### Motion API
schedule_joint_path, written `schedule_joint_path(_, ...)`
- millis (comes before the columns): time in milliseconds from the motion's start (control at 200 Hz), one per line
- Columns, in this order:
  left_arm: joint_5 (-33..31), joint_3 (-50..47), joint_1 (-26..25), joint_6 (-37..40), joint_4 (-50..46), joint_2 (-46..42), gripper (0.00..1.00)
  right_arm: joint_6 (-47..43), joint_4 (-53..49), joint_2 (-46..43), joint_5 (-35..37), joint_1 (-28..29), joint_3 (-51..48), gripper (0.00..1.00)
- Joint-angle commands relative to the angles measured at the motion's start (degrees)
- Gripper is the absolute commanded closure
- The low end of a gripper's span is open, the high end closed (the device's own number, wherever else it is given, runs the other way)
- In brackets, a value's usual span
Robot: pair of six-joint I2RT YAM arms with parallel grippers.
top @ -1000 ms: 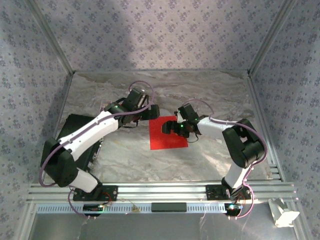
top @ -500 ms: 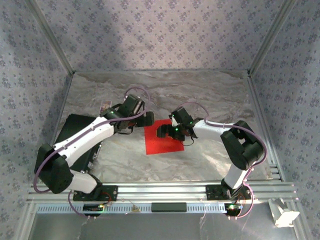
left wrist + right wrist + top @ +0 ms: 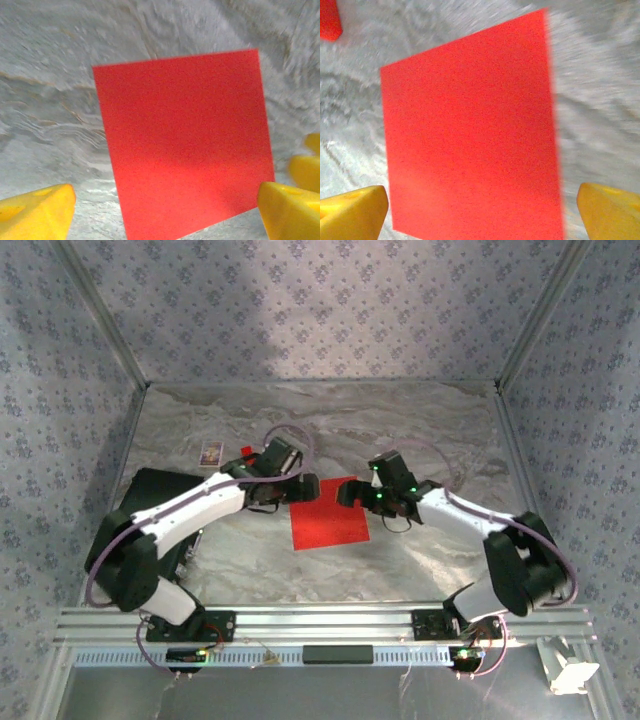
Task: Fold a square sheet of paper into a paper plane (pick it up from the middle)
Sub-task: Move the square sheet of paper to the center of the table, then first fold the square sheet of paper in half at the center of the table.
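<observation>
Both end effectors are spread wide and hold nothing. The left end effector [image 3: 303,488] hangs above the far-left corner of the square sheet of paper [image 3: 330,525], the right end effector [image 3: 352,492] above its far-right corner. The sheet lies flat and unfolded on the tabletop [image 3: 430,420], so they seem lined up for a first fold. Both arms reach forward and angle inward toward the sheet.

Red square sheet of paper [image 3: 330,526], flat, unfolded

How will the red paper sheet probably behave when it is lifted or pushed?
The square sheet of paper lies flat and uncreased on the table, so it is probably thin, light and floppy. Showing no raised edge, it would likely slide when pushed.
</observation>
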Motion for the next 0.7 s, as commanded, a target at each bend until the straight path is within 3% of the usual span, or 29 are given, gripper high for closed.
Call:
schedule_joint_path(0, 0.1, 4.8, -2.3, -2.1, -3.0, 4.2, 0.08, 0.7, -3.0, -5.7, 5.2, -2.8, -3.6, 0.01)
schedule_joint_path(225, -0.7, 10.6, -6.2, -7.5, -7.1, 13.2, 0.09, 1.9, -4.4, -14.2, 2.2, -8.7, -7.6, 0.01)
schedule_joint_path(510, -4.3, 22.5, -9.1, -12.5, -18.7, 24.8, 0.08, 2.6, -4.8, -14.2, -4.3, -12.0, -8.5, 0.01)
schedule_joint_path(695, -4.1, 23.5, -9.2, -13.8, -19.3, 26.9, 0.07, 2.6, -4.7, -13.1, -6.6, -12.1, -8.7, 0.01)
